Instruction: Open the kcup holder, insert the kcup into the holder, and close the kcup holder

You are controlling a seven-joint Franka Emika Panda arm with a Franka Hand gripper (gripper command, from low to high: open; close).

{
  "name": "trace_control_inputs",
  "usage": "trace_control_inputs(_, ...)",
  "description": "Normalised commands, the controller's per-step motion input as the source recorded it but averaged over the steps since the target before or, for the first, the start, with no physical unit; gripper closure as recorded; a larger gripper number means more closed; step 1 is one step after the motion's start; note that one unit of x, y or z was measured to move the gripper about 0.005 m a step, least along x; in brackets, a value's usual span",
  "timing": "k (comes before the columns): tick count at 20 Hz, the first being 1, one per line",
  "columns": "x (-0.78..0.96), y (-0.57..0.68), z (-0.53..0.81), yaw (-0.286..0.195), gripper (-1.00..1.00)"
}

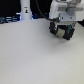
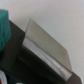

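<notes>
Where detail is lost: both views are soft with blur; edges smear and small parts cannot be read.
Cut off: the pincer's finger shows only as a teal patch at the edge of the wrist view, and no kcup can be made out, so I cannot tell whether it stands upright or is being held.
Holder, close up: the holder [image 2: 15, 59] fills the wrist view's corner as a black body, and a pale grey slab [image 2: 47, 46] lies slanted across it, with a bright strip along the slab's lower edge.
Holder contents: no inside is visible; whether it is open or closed cannot be told.
Finger against holder: the teal patch sits just beside the black body; touching or apart is unclear.
Desk, near part: the desk [image 1: 30, 60] is a plain white sheet across the front of the exterior view.
Pincer: the pincer [image 1: 61, 31] hangs low over the far part of the desk, on the exterior view's right, beneath the white arm [image 1: 65, 10]; its dark fingers merge with a dark mass there, so its spread, and whether it holds anything, cannot be told.
Farther back: a white post [image 1: 25, 10] with black marks stands on the exterior view's left, well apart from the pincer, against a dark backdrop.
</notes>
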Motion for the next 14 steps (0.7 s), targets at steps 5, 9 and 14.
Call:
trace_control_inputs(5,-0.71,0.38,-0.01,0.100,-1.00)
trace_control_inputs(9,-0.73,0.35,0.00,0.109,-1.00)
trace_control_inputs(14,-0.69,0.36,0.00,0.115,-1.00)
